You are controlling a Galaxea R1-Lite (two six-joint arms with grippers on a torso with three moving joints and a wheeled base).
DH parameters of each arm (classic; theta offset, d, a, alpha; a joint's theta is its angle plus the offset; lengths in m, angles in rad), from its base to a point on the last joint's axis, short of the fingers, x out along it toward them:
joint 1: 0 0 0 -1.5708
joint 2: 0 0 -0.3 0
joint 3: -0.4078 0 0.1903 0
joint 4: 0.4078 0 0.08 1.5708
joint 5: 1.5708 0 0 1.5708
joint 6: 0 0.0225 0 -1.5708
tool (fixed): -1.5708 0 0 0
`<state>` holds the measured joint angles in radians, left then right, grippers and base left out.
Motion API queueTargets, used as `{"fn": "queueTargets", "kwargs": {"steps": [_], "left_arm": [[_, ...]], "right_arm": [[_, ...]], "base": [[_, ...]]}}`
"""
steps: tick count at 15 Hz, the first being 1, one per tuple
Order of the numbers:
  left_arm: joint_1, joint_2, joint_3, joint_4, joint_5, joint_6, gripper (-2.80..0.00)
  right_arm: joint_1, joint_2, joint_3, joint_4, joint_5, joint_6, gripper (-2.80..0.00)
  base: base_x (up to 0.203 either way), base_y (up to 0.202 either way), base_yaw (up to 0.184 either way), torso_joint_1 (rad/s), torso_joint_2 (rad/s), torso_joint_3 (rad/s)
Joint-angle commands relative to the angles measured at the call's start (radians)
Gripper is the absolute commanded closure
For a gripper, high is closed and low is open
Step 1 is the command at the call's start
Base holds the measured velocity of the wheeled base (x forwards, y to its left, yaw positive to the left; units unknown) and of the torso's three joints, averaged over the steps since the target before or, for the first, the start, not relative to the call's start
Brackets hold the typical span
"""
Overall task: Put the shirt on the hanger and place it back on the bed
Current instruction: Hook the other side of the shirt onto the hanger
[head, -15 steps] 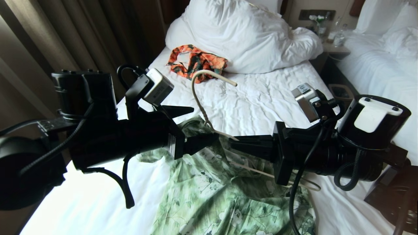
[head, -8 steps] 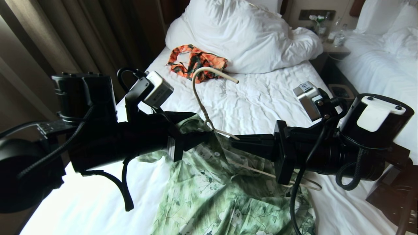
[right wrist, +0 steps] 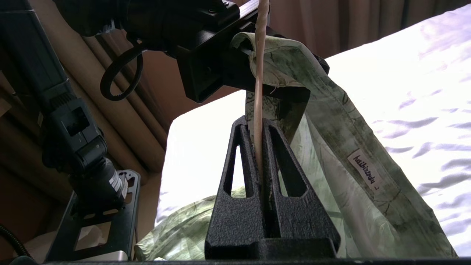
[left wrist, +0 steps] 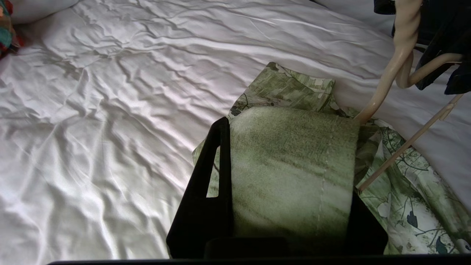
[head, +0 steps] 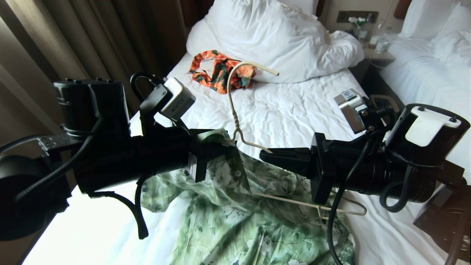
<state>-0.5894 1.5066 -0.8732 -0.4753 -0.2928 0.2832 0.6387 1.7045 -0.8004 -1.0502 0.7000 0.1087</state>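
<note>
Head view: shirt (head: 239,206) near bed (head: 287,110) edge, hanger (head: 239,110) raised

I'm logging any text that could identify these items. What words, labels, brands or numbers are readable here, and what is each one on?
"haibiazudu", roughly, in cursive on a small white tag sewn inside the shirt; the exact spelling is uncertain.
A white sticker on the silver camera block on the right arm carries dark print, too small to read.
Bottles on the nightstand have labels too small to read.
Nothing else readable.

Left claw (head: 224,149), right claw (head: 266,156): both clamped.
</note>
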Motion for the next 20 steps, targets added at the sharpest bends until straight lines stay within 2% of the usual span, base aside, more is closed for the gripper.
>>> {"fn": "queueTargets", "kwargs": {"steps": [1, 4, 5, 10, 12, 14, 16, 17, 20], "left_arm": [[0.000, -0.008, 0.003, -0.006, 0.000, -0.002, 0.00], [0.000, -0.009, -0.001, -0.006, 0.001, 0.000, 0.00], [0.000, -0.015, -0.001, -0.005, 0.003, 0.002, 0.00], [0.006, -0.031, 0.005, -0.003, 0.006, -0.008, 0.00], [0.022, -0.038, -0.003, -0.006, 0.007, -0.051, 0.00], [0.057, -0.068, -0.010, -0.006, 0.006, -0.082, 0.00], [0.105, -0.109, -0.018, -0.002, 0.006, -0.162, 0.00], [0.122, -0.124, -0.021, 0.001, 0.007, -0.196, 0.00], [0.150, -0.146, -0.010, 0.001, 0.037, -0.234, 0.00]], "right_arm": [[-0.003, 0.007, 0.007, -0.048, 0.009, 0.000, 0.00], [-0.003, 0.043, 0.043, -0.188, 0.019, -0.011, 0.00], [-0.001, 0.057, 0.052, -0.234, 0.022, -0.012, -2.80], [0.001, 0.024, 0.089, -0.267, 0.002, 0.008, -2.80], [-0.001, -0.048, 0.124, -0.265, -0.020, 0.058, -2.80], [-0.007, -0.088, 0.155, -0.263, -0.104, 0.087, -2.80], [-0.007, -0.118, 0.147, -0.231, -0.222, 0.093, -2.80], [-0.010, -0.137, 0.124, -0.148, -0.251, 0.093, -2.80], [-0.039, -0.230, -0.014, 0.299, -0.361, 0.100, -2.80]], "base": [[0.000, 0.000, 0.000, 0.000, 0.00, 0.000], [0.000, 0.000, 0.000, 0.000, 0.00, 0.000], [0.000, 0.000, 0.000, 0.000, 0.00, 0.000], [0.000, 0.000, 0.000, 0.000, 0.00, 0.000], [0.000, 0.000, 0.000, 0.000, 0.00, 0.000], [0.000, 0.000, 0.000, 0.000, 0.00, 0.000], [0.000, 0.000, 0.000, 0.000, 0.00, 0.000], [0.000, 0.000, 0.000, 0.000, 0.00, 0.000], [0.000, 0.000, 0.000, 0.000, 0.00, 0.000]]}}
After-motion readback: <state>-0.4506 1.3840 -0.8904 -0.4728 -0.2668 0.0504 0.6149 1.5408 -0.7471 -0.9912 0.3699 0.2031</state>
